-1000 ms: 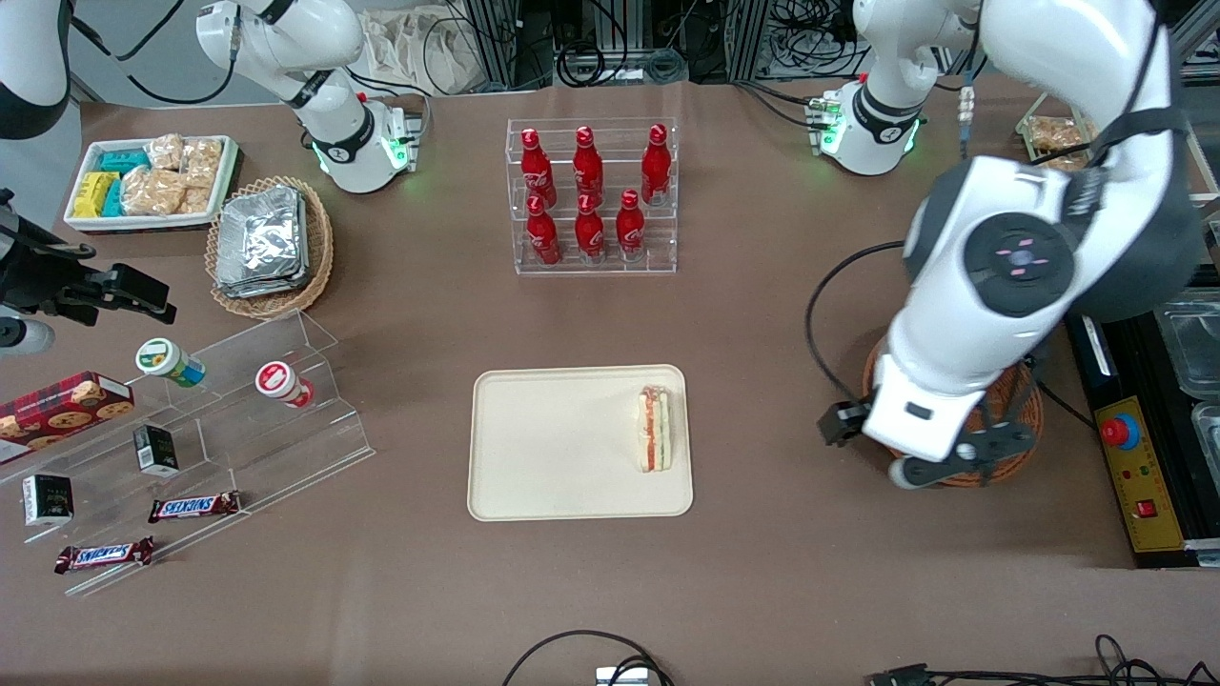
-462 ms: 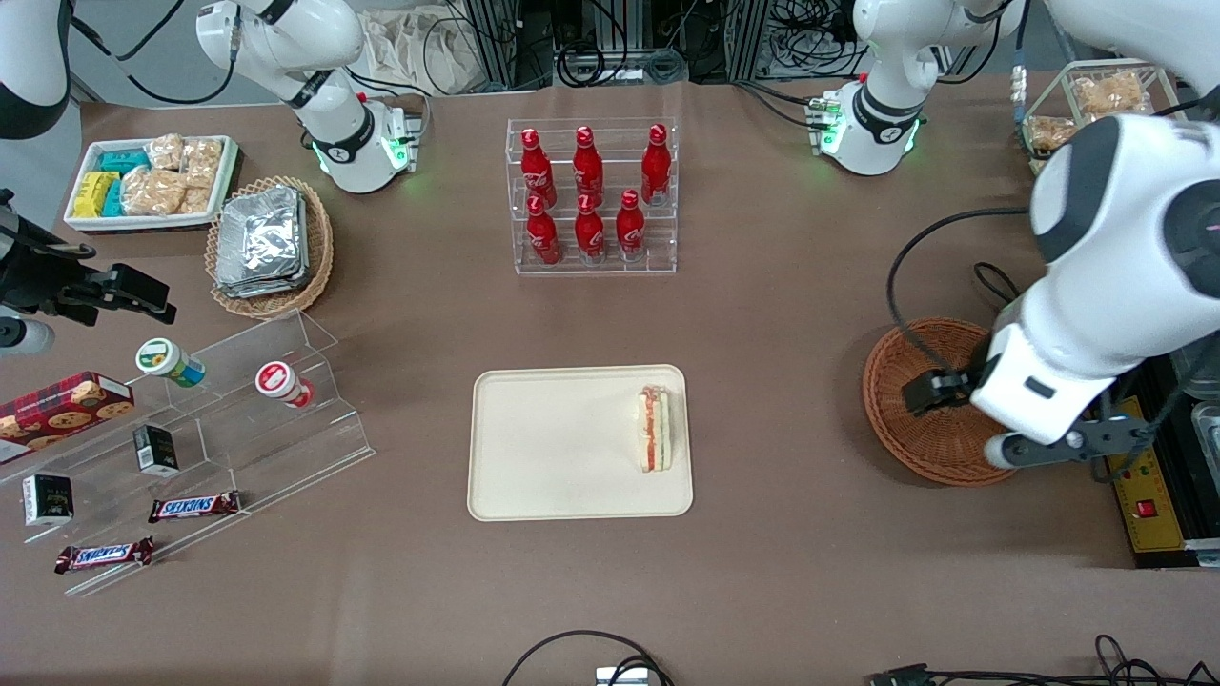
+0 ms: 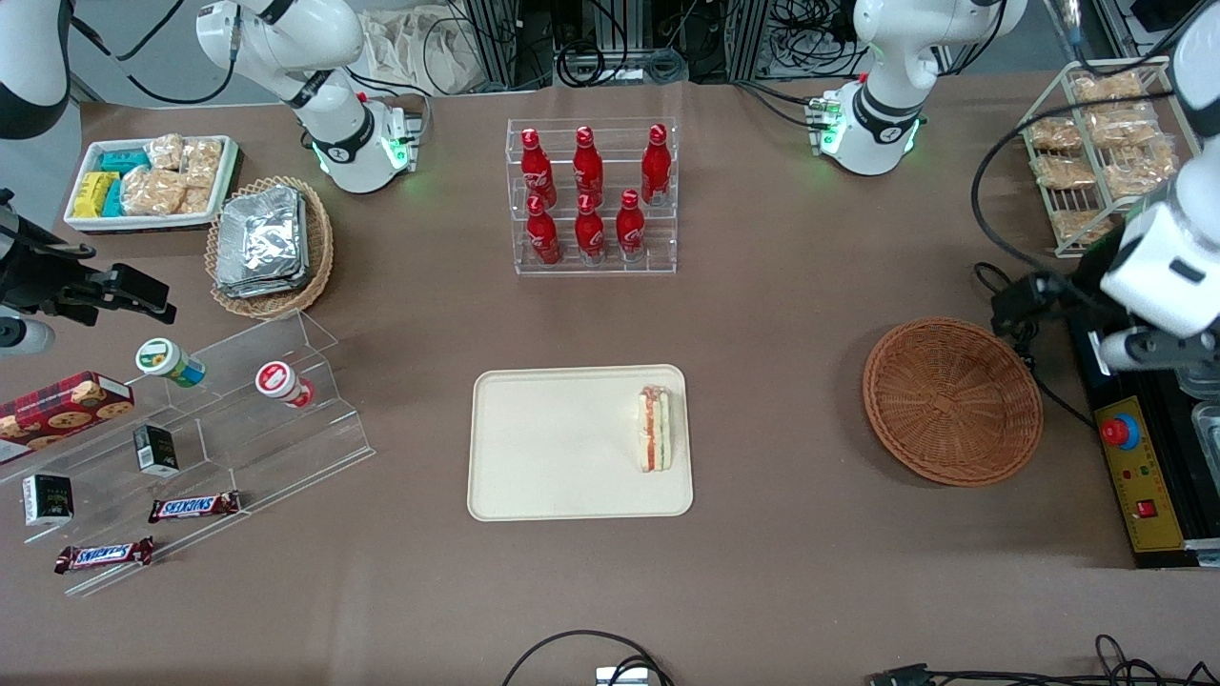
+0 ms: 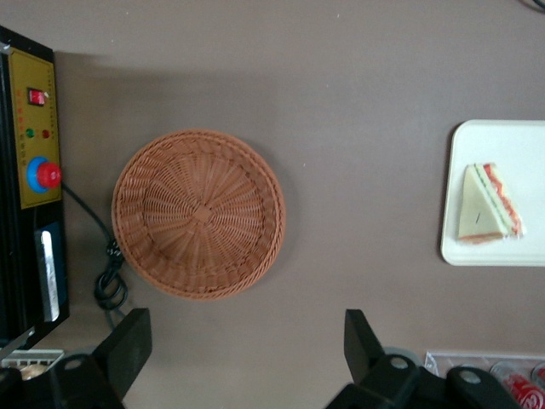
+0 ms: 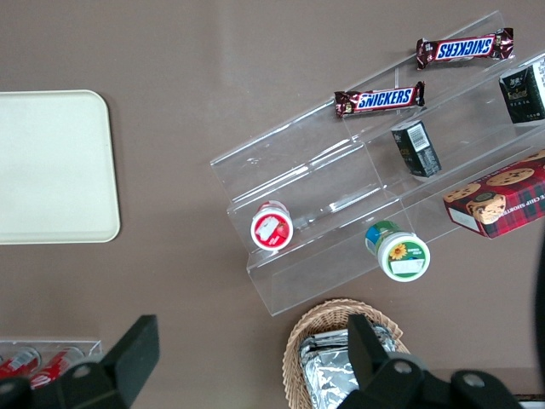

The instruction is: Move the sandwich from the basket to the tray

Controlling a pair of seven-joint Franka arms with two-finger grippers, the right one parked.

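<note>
The sandwich (image 3: 654,429) lies on the tray (image 3: 553,448) near its edge toward the working arm; the wicker basket (image 3: 951,400) is empty. The gripper (image 4: 247,354), jaws apart and holding nothing, hangs high beside the basket. Only parking clear of the tray seems left.

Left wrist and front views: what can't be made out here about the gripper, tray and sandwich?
- Gripper: open in the left wrist view, above bare table beside the basket; in the front view the arm's own body partly hides its fingers.
- Tray: the left wrist view's edge cuts it off; only one end shows.
- Sandwich: lies on the tray; its filling ingredients are too small to identify.
</note>
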